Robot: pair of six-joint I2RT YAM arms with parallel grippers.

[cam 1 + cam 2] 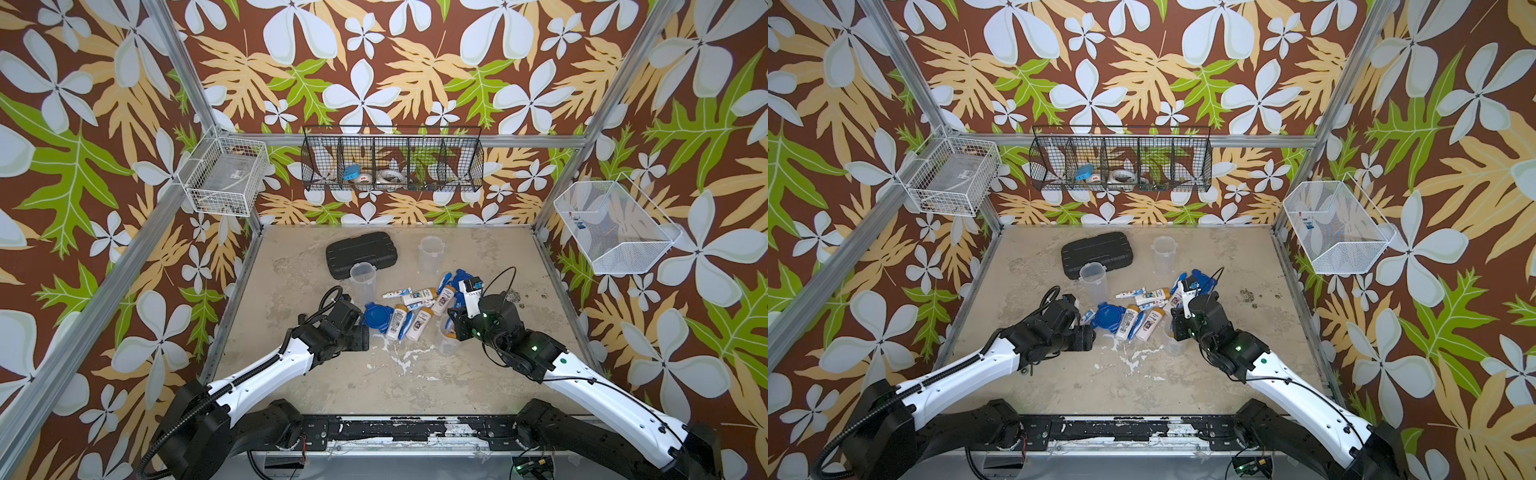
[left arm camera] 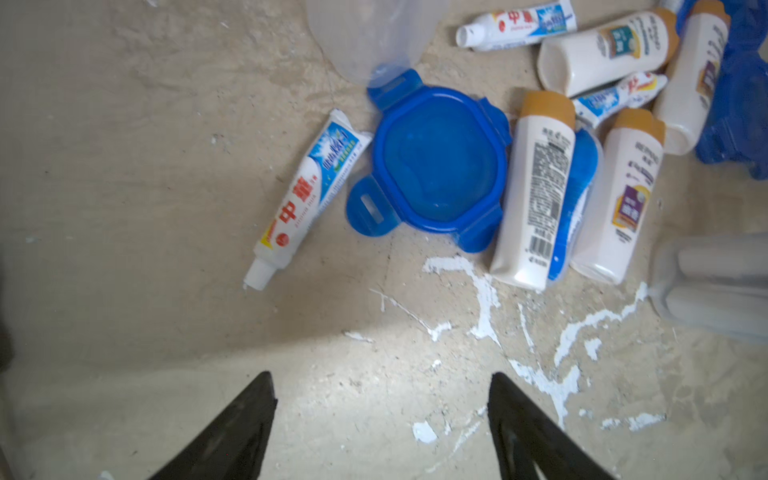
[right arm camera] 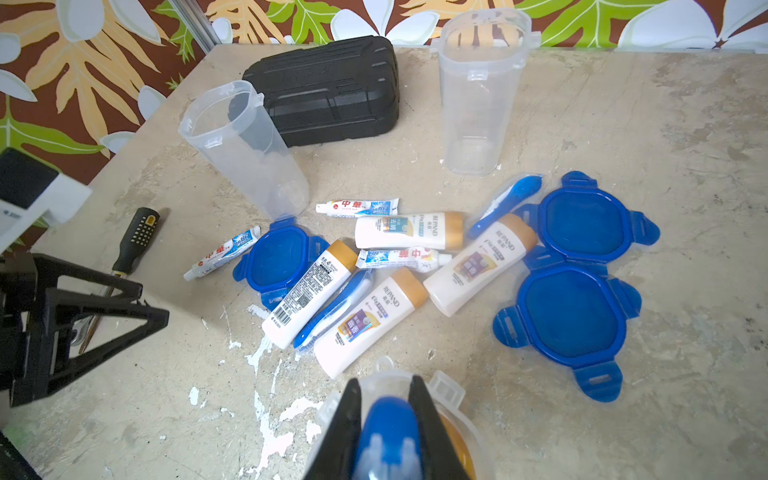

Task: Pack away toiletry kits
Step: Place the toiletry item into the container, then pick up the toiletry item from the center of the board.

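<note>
My right gripper (image 3: 386,399) is shut on a blue toothbrush (image 3: 388,432), held upright in the mouth of a clear tumbler (image 3: 451,392) with an orange-tan cap showing inside. Two more clear tumblers (image 1: 363,278) (image 1: 431,253) stand upright farther back. Between them lies a heap of white bottles (image 3: 309,295), toothpaste tubes (image 3: 357,206), toothbrushes (image 3: 332,309) and blue clip lids (image 3: 573,320). My left gripper (image 2: 381,378) is open over bare table, short of one blue lid (image 2: 436,166) and a toothpaste tube (image 2: 307,195).
A black ribbed case (image 1: 361,253) lies behind the left tumbler. A screwdriver (image 3: 133,245) lies by the left gripper. Wire baskets hang on the walls: white (image 1: 226,174), black (image 1: 392,164), white mesh (image 1: 611,226). White paint flecks (image 2: 482,291) mark the table.
</note>
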